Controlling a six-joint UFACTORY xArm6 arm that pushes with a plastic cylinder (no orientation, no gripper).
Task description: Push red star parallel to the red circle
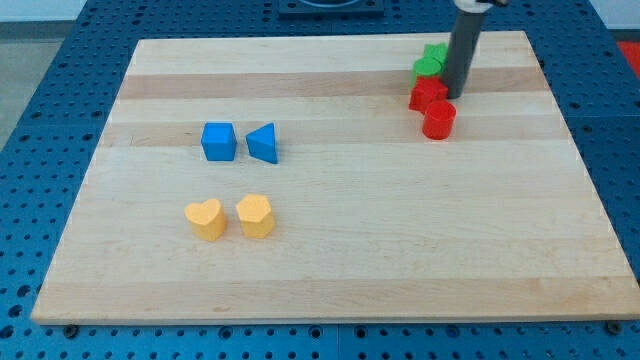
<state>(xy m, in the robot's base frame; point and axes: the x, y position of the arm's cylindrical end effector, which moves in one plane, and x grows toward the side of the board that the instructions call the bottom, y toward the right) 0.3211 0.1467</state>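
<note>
Standing near the view's top right corner of the wooden counter [330,280], the dark rod comes down from the top edge and my tip [455,95] rests just at the upper right side of the red star [426,94], touching it or very nearly so. This rig carries no claw, so nothing is open or shut; the rod alone meets the blocks. The red star is a glossy bright red block with a notched, pointed outline, though its right points are partly hidden by the rod. Directly below it and slightly to the view's right sits the red circle [439,120], a short red cylinder, touching the star or just beside it. Above the star, partly behind the rod, are green blocks [431,62], a round one in front of a pointed one. Well apart, left of centre, a blue cube [218,141] and a blue triangle [263,143] sit side by side, with a yellow heart and a yellow hexagon below them.
</note>
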